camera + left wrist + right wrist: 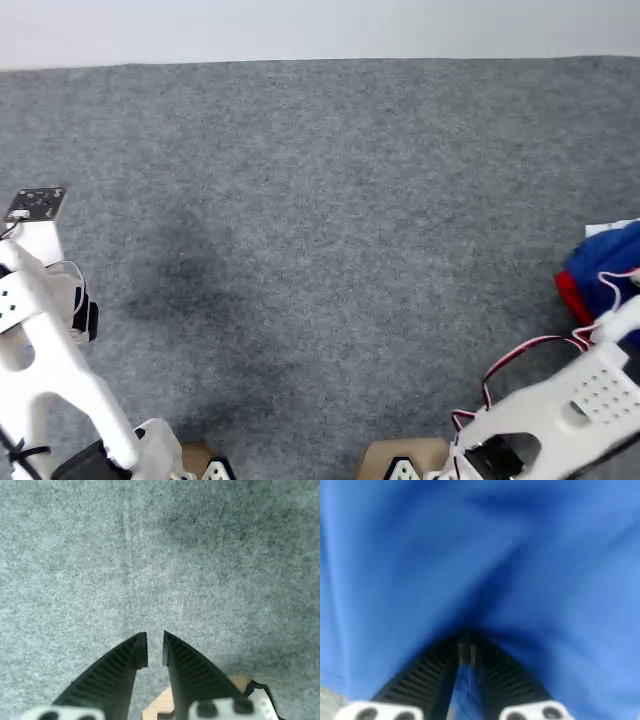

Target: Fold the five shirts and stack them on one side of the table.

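Pinching a fold of the blue shirt (520,555) with the right gripper (466,652), tips pressed onto the fabric. Lying at the right edge of the grey table (330,200), on top of a heap, with red cloth (572,297) beneath and a bit of white cloth (600,229) just behind. Hanging over bare table at the left side with the left gripper (155,650), tips almost pressed together, only a thin slit between, holding nothing. Judged to be an early step: fetching a shirt from the heap, with nothing folded out on the table. Next, probably: draw the blue shirt onto the open middle without dragging the red cloth along, then spread it flat. Calls for the left gripper to take a second corner, one pinch alone being unlikely to lay it out smooth
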{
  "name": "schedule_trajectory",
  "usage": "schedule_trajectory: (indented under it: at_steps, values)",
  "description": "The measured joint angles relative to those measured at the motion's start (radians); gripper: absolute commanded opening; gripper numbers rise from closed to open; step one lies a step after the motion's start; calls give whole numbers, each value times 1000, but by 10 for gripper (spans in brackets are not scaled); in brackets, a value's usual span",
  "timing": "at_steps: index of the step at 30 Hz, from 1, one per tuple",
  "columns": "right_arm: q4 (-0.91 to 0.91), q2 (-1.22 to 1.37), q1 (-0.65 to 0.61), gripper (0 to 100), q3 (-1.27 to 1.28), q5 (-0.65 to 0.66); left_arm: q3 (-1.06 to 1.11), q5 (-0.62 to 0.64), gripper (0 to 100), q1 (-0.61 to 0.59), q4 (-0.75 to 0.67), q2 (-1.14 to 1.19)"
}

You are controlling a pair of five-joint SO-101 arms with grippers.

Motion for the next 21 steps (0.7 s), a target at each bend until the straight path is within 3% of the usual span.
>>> schedule_trajectory:
  at_steps: [11,21]
  values:
    - [15,-206,-98,9,3,0,0,0,69,0,0,0]
    - [-74,-8,-170,9,12,0,0,0,69,0,0,0]
